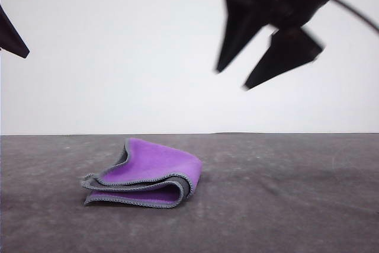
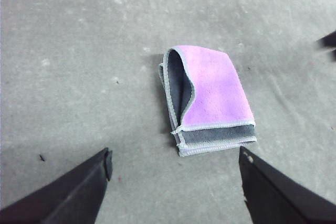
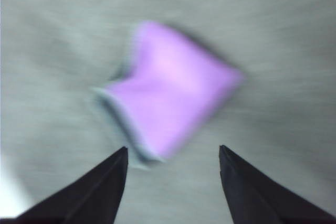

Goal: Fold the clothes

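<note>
Folded purple and charcoal soft cloth (image 1: 148, 176) lower centre on grey tabletop (image 1: 296, 194), left gripper (image 2: 176, 169) jaws apart, right gripper (image 1: 232, 79) blurred upper right, seemingly apart, empty

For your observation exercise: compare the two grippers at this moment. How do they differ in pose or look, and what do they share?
In the front view, the right gripper hangs high above the table, blurred, while the left gripper shows as a sharp sliver at the frame's left edge. Both are black, open and empty, apart from the folded purple cloth on the table.

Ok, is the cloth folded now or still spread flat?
Folded. The cloth lies on the table in stacked layers, purple on top, grey edges showing; nothing holds it.
</note>
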You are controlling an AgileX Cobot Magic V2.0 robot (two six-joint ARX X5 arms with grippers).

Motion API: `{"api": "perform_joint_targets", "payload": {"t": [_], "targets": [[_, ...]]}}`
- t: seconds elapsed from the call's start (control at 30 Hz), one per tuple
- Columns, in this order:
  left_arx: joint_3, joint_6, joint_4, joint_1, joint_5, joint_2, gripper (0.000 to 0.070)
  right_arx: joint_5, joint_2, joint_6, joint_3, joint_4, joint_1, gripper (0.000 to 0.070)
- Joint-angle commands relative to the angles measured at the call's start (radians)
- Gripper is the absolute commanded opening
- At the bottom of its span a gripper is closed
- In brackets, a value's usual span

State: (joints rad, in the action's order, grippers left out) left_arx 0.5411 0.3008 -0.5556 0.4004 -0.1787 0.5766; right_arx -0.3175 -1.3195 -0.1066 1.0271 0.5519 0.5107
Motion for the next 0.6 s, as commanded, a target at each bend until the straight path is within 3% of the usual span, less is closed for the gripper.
{"api": "perform_joint_targets", "payload": {"t": [0.0,0.3,0.43,0.57], "targets": [[0.006,0.002,0.009,0.003,0.003,0.005,0.0464,0.017,0.045,0.066,-0.035,-0.022,-0.021,0.0348],[0.006,0.004,0.010,0.003,0.003,0.005,0.0464,0.035,0.369,0.035,-0.377,-0.266,-0.161,0.0348],[0.006,0.004,0.010,0.003,0.003,0.005,0.0464,0.036,0.467,-0.040,-0.492,-0.332,-0.193,0.0348],[0.006,0.001,0.009,0.003,0.003,0.005,0.0465,0.058,0.493,-0.048,-0.530,-0.332,-0.195,0.0349]]}}
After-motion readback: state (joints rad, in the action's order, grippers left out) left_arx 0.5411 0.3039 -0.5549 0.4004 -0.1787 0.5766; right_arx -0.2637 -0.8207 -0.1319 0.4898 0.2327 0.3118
